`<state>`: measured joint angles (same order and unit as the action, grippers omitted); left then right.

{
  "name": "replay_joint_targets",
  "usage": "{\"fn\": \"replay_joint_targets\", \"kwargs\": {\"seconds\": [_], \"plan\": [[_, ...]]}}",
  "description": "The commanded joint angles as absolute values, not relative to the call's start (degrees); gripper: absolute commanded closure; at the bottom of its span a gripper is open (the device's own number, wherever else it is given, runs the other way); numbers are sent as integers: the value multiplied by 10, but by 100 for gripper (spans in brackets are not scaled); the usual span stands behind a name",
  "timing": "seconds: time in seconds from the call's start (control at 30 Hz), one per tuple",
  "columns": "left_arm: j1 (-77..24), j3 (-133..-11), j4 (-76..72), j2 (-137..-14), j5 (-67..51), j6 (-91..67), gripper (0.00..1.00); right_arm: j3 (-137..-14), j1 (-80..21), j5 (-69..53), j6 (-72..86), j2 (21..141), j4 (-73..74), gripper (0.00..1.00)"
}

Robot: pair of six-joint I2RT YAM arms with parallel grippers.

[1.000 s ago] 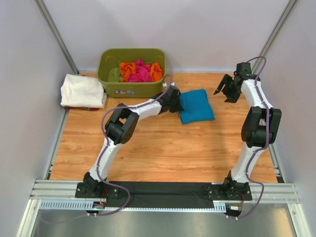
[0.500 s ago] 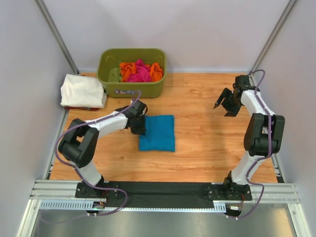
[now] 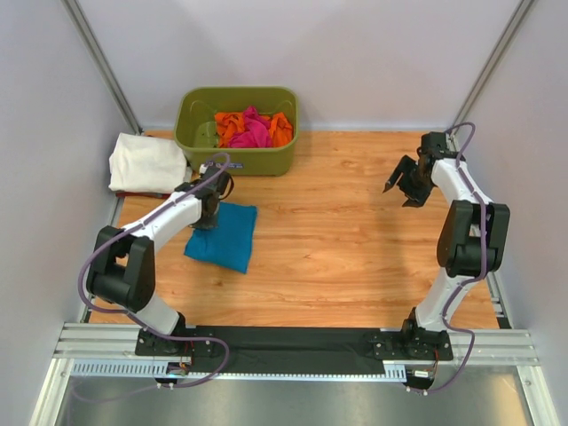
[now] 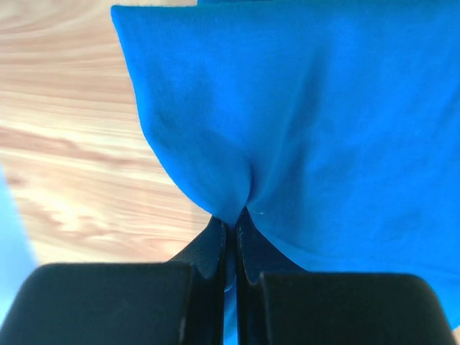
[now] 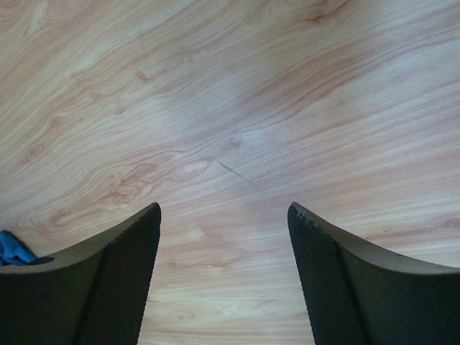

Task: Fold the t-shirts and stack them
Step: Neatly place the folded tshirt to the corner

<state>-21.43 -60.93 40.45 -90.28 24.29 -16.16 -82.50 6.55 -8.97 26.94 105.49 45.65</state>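
The left pincer [image 3: 211, 215] is closed tight on a bunched edge of the folded blue t-shirt [image 3: 226, 240]. The shirt lies on the table [image 3: 355, 248] just nearward and right of the pinch, its long axis slanting away from it. The white t-shirt [image 3: 146, 161] sits near, beyond and left of this pincer, and is likely the stack to reach. The right pincer [image 3: 402, 182] hangs open, well apart. No writing can be read

we find the overhead view bright, even and sharp, with faint shadows on the desk [image 3: 355, 257]. in the left wrist view the left claw [image 4: 231, 219] is a dark, blurred mass and the teal-blue t-shirt [image 4: 323, 108] looks vividly saturated. the right wrist view shows a pale sheen across the wood.
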Motion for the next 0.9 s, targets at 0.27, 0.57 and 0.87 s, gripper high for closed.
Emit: {"fn": "replay_joint_targets", "kwargs": {"seconds": [0.27,0.57,0.87], "plan": [[-85,-563,232,-782,235,135,100,-908,60,-69,280,1105,468,28],[-8,-606,178,-765,128,256,100,-938,59,-61,281,1131,476,28],[54,-685,133,-836,106,294,100,-946,59,-51,284,1143,480,29]]}}
